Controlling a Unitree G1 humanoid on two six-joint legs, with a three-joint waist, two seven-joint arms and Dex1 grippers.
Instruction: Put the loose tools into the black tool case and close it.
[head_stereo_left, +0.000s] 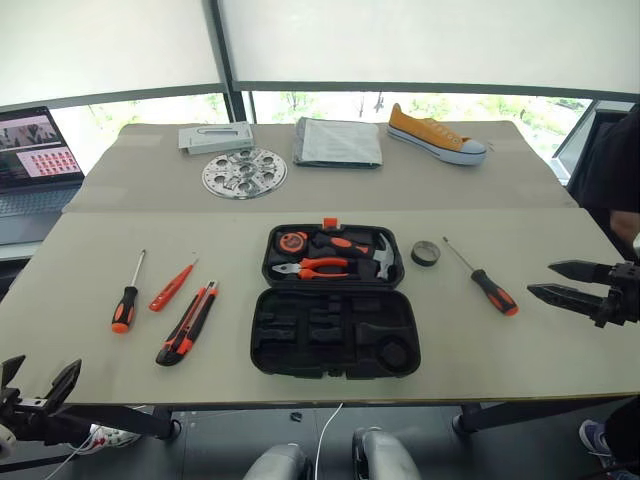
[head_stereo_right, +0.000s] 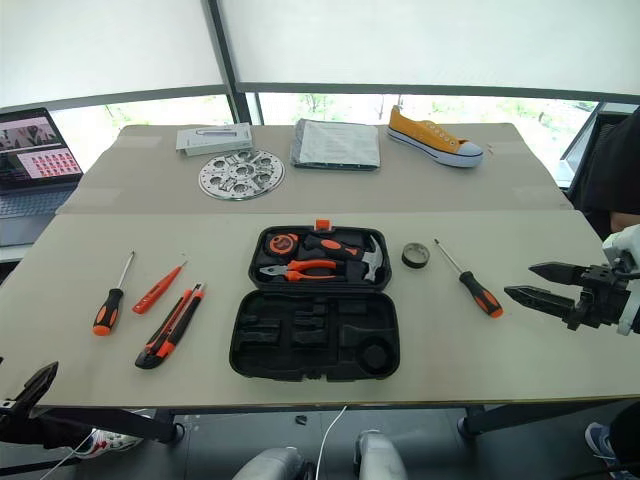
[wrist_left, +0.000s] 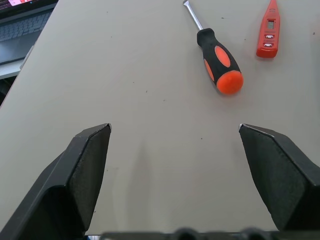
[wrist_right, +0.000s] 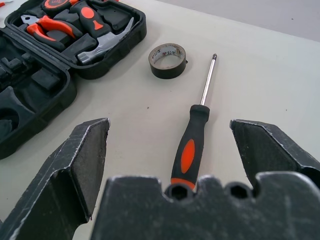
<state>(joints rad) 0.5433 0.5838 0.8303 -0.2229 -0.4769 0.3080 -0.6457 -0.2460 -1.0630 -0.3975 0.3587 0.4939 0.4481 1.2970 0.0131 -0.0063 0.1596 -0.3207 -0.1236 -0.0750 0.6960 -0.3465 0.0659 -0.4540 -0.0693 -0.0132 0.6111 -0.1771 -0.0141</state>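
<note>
Both pincers gape wide and empty. A screwdriver (wrist_right: 192, 145) lies just ahead of the right pincer (wrist_right: 170, 150), the tape roll (wrist_right: 168, 60) beyond it; its inner print is unreadable. Another screwdriver (wrist_left: 218, 65) lies ahead of the left pincer (wrist_left: 175, 165).

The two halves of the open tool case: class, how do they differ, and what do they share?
1. The far half holds pliers, a hammer and a tape measure; the near half has empty recesses.
2. The far half carries the orange latch on its outer edge; the near half shows none.
Shared: both are black moulded plastic with rounded corners, lying flat on the table.
</note>
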